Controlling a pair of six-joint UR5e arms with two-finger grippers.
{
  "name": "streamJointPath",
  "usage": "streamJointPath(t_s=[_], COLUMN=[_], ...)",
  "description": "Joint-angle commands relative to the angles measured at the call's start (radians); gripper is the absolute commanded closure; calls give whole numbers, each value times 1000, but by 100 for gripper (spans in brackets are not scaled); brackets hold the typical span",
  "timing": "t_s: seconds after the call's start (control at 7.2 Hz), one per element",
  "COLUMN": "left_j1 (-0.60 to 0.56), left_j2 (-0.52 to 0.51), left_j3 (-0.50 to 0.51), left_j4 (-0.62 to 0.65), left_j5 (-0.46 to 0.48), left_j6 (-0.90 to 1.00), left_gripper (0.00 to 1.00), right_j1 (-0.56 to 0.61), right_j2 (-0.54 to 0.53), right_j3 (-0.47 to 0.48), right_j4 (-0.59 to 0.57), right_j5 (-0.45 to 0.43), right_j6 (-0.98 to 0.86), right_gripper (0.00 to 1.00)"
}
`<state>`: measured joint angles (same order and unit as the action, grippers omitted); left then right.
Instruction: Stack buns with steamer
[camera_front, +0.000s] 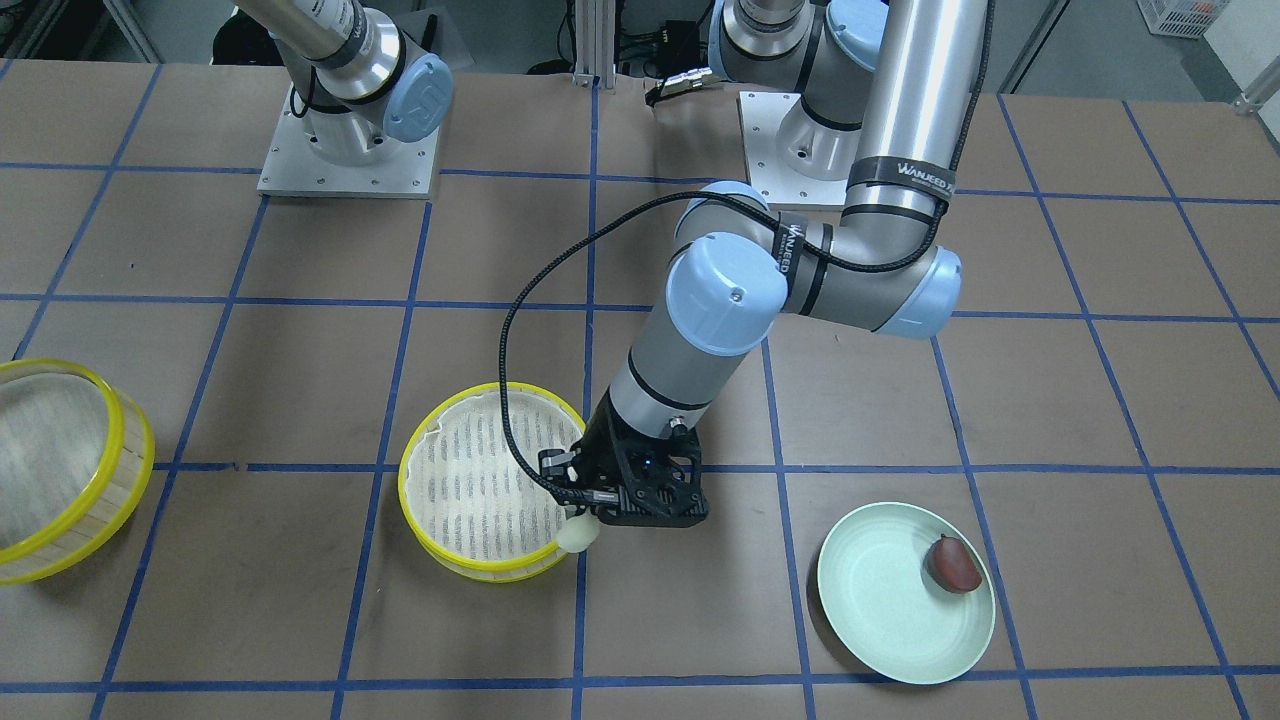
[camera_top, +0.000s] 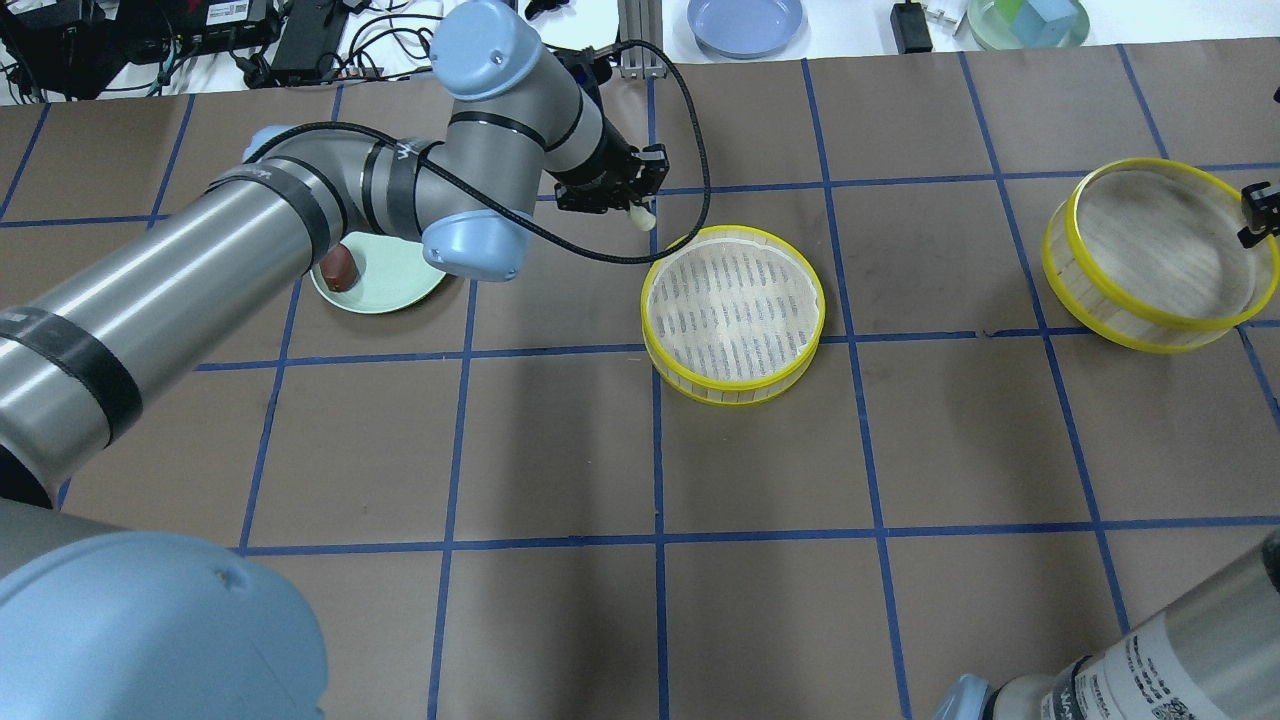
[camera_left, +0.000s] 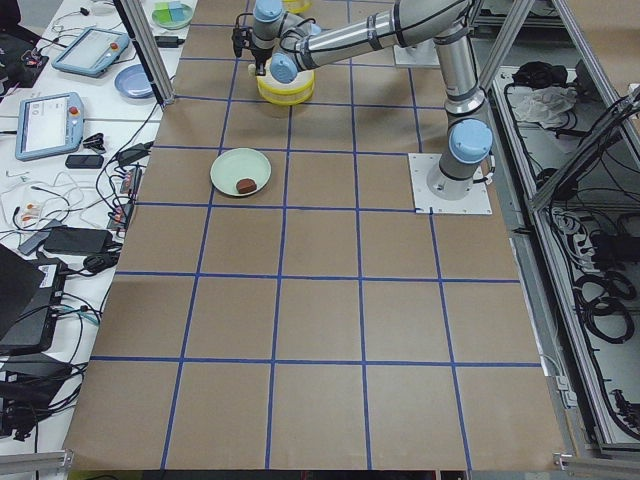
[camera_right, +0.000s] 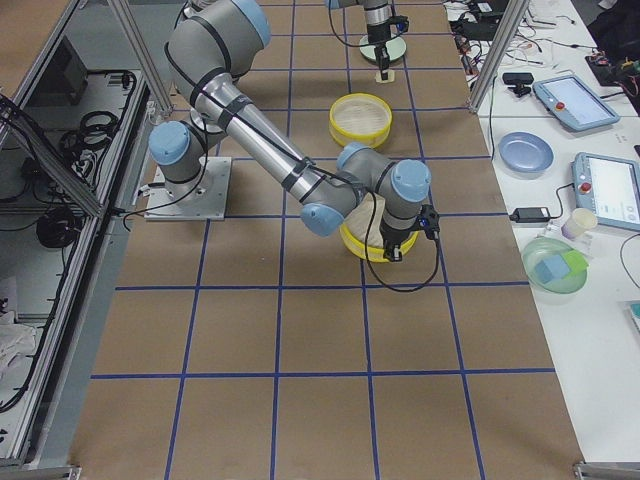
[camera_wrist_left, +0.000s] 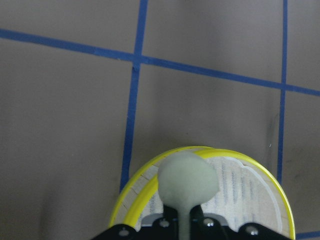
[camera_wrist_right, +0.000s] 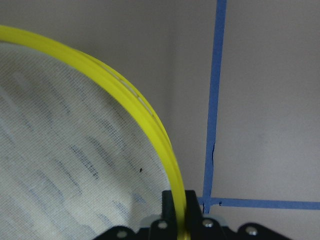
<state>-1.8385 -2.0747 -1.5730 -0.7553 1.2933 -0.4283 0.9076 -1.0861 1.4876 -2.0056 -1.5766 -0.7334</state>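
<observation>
My left gripper (camera_top: 640, 208) is shut on the cream-white bun (camera_front: 578, 535) and holds it over the edge of the yellow-rimmed steamer basket (camera_top: 735, 392) in the middle of the table. In the left wrist view the cream-white bun (camera_wrist_left: 187, 182) hangs above that rim (camera_wrist_left: 150, 172). The dark reddish-brown bun (camera_front: 955, 563) lies on the pale green plate (camera_front: 880, 610). My right gripper (camera_wrist_right: 179, 200) is shut on the yellow rim (camera_wrist_right: 125, 107) of a second steamer (camera_top: 1120, 325) at the robot's right.
A blue plate (camera_top: 745, 22) and a clear bowl with blocks (camera_top: 1030, 20) sit past the far table edge, among cables. Blue tape lines grid the brown table top. The left arm's black cable (camera_front: 510, 330) loops over the middle steamer.
</observation>
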Motion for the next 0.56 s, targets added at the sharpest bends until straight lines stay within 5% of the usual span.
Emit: streamJointPath(t_s=[0.0, 0.14, 0.42], left_j1=[-37, -50, -50], left_j2=[-12, -12, -10], left_j3=[-85, -104, -101], left_j4=[14, 14, 16], left_j5=[-8, -8, -6], left_j6=[-14, -17, -23], left_gripper=[85, 66, 0], right_j1=[1, 1, 1], right_j2=[0, 0, -8], right_j3=[3, 5, 3], right_j4=[2, 2, 5], right_j5=[0, 0, -3], right_j6=[0, 2, 3], right_gripper=[100, 100, 100])
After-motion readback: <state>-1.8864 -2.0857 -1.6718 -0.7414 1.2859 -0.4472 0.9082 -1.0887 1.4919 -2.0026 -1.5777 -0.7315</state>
